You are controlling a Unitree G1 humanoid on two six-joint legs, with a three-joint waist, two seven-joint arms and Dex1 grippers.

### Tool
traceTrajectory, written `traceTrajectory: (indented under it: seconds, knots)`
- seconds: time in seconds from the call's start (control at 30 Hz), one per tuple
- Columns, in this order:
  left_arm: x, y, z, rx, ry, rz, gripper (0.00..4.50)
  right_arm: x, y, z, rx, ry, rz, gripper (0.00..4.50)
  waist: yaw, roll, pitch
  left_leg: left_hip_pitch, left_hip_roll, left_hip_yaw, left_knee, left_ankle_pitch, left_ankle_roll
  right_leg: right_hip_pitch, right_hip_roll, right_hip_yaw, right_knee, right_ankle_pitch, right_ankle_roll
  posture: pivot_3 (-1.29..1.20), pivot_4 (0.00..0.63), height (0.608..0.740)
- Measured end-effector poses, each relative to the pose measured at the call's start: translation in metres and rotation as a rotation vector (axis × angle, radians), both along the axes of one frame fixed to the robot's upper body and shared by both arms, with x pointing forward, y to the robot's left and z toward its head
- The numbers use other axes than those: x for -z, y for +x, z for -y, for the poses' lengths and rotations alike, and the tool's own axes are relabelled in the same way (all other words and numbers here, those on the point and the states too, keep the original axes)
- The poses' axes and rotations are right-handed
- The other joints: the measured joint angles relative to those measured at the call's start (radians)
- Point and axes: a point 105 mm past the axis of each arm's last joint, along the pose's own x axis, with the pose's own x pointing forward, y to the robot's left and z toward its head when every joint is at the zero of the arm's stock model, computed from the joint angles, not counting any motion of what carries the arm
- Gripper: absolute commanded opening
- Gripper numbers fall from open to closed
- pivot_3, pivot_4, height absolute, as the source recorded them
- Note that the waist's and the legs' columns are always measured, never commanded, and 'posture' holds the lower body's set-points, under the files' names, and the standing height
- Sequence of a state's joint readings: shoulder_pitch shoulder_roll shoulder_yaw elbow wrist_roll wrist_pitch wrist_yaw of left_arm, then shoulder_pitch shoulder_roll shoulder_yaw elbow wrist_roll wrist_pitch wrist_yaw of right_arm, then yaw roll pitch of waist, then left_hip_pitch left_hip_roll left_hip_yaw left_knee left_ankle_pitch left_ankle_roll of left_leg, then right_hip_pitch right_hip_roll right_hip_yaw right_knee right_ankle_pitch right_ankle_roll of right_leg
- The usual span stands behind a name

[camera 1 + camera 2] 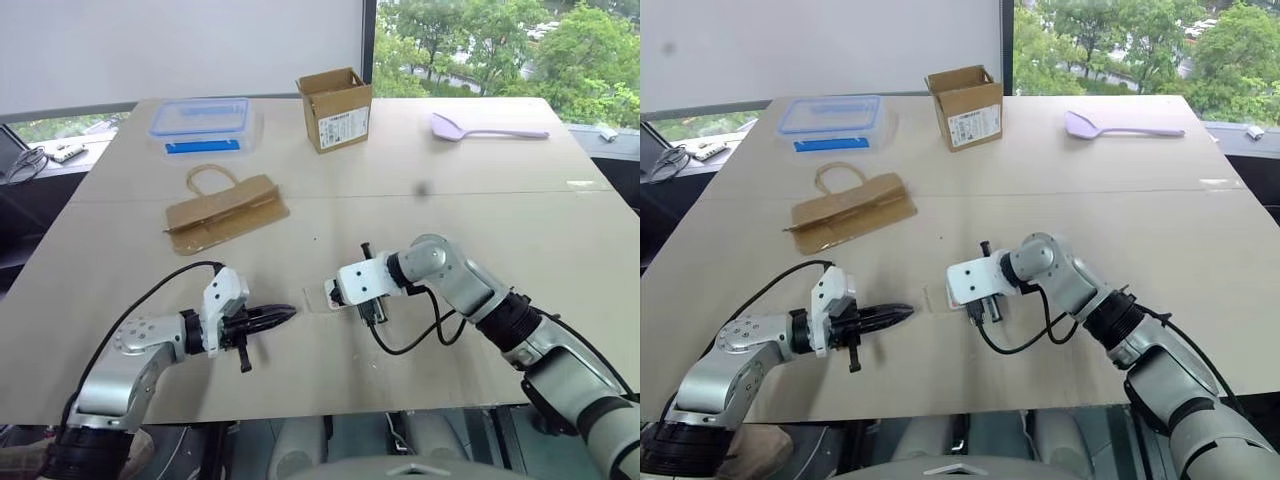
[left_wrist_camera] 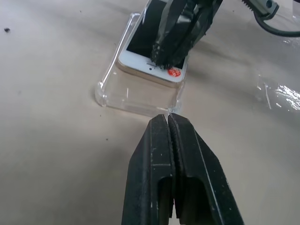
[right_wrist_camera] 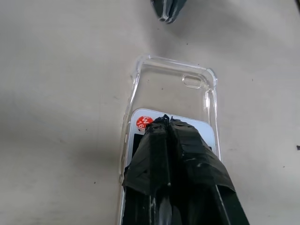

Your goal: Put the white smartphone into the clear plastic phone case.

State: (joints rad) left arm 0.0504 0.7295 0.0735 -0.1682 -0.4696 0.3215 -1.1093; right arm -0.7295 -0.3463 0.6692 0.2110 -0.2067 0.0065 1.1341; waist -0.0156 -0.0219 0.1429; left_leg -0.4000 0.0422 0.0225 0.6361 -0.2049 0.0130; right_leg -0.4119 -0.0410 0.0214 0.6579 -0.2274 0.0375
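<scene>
Clear plastic phone case (image 3: 174,93) on one table (image 1: 560,250), one white smartphone (image 3: 206,133) partly inside, right gripper (image 3: 165,121) closed, pressing it, left gripper (image 2: 168,121) closed beside case.

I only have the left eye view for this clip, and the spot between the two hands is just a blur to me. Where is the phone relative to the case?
Observer: The white smartphone lies partly inside the clear plastic phone case; the camera-hole end of the case is still unfilled.
Operator: Is the right hand gripping it?
Observer: No, the right hand is shut, its tips resting on the phone's face beside a red sticker.
Operator: And the left hand?
Observer: The left hand is shut too, its tip right at the case's near end wall.
</scene>
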Motion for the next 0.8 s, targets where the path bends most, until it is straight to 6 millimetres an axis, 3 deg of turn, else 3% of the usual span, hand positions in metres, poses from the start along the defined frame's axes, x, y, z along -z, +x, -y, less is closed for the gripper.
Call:
traceTrajectory:
  seconds: [0.27, 0.37, 0.5, 0.6, 0.8]
  knots:
    - [0.0, 0.0, 0.001, 0.007, -0.001, 0.0, 0.03, 0.005, 0.003, -0.005, -0.03, -0.012, 0.02, 0.0, -0.002, 0.007, -0.014, 0.004, 0.0, 0.0, -0.003, -0.003, -0.005, 0.001, -0.007, -0.002, 0.0, -0.001, -0.001, 0.0, 0.15, 0.74]
    - [0.001, -0.001, 0.001, 0.007, 0.0, -0.004, 0.03, 0.002, 0.002, -0.001, 0.043, 0.055, -0.077, 0.0, 0.0, 0.006, -0.012, 0.001, 0.0, 0.0, -0.003, -0.003, -0.005, 0.0, -0.008, -0.003, -0.001, -0.001, -0.001, 0.0, 0.15, 0.74]
    - [0.007, 0.001, -0.004, -0.008, 0.022, -0.01, 0.03, -0.007, -0.003, 0.008, 0.084, 0.08, -0.159, 0.0, 0.002, 0.01, -0.004, -0.003, -0.002, 0.001, -0.004, -0.002, -0.003, -0.004, -0.01, -0.003, -0.003, -0.001, -0.001, 0.0, 0.15, 0.74]
    - [0.015, 0.002, -0.01, -0.03, 0.048, -0.027, 0.03, -0.014, -0.007, 0.014, 0.096, 0.08, -0.18, 0.0, 0.002, 0.009, -0.003, -0.018, -0.002, -0.001, -0.004, 0.0, 0.0, -0.017, -0.005, -0.006, -0.002, 0.001, -0.005, 0.0, 0.15, 0.74]
    - [0.014, 0.01, -0.006, -0.011, 0.079, 0.001, 0.03, -0.039, -0.008, 0.021, 0.157, 0.148, -0.202, 0.0, 0.008, 0.008, 0.004, -0.021, -0.004, 0.001, -0.003, 0.0, 0.0, -0.017, -0.004, -0.008, -0.002, -0.001, -0.001, 0.0, 0.15, 0.74]
